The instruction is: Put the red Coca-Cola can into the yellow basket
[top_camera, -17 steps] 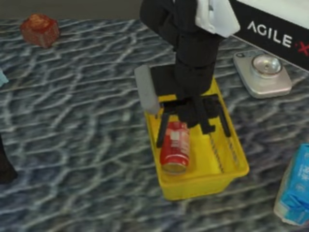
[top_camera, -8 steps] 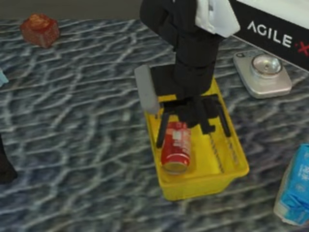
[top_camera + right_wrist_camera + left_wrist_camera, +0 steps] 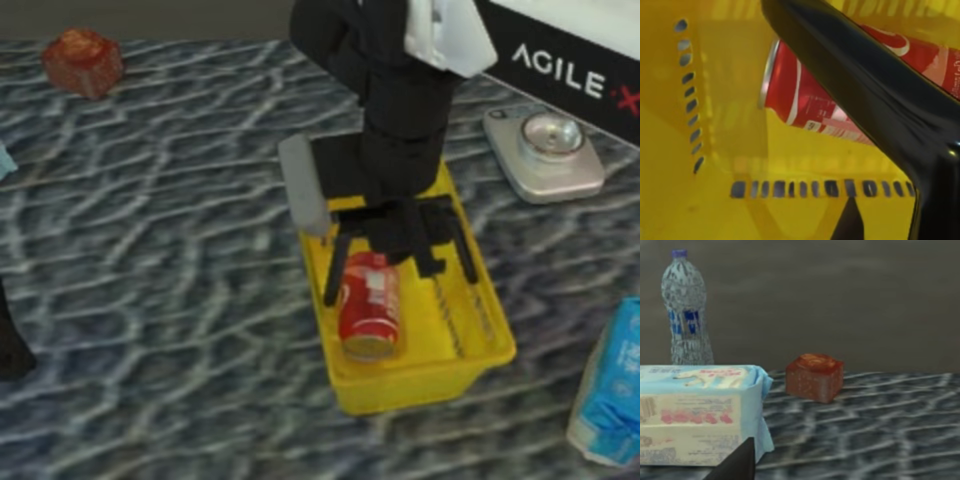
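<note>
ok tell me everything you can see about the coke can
The red Coca-Cola can is a small red cylinder with white script and a pale label patch, looking like metal. It lies on its side inside the yellow basket, toward the basket's left wall, its silver end facing the top view's bottom edge. The right end effector hangs open right above its far end; the right wrist view shows one dark finger crossing in front of the can.

Black right arm (image 3: 400, 110), white panel
</note>
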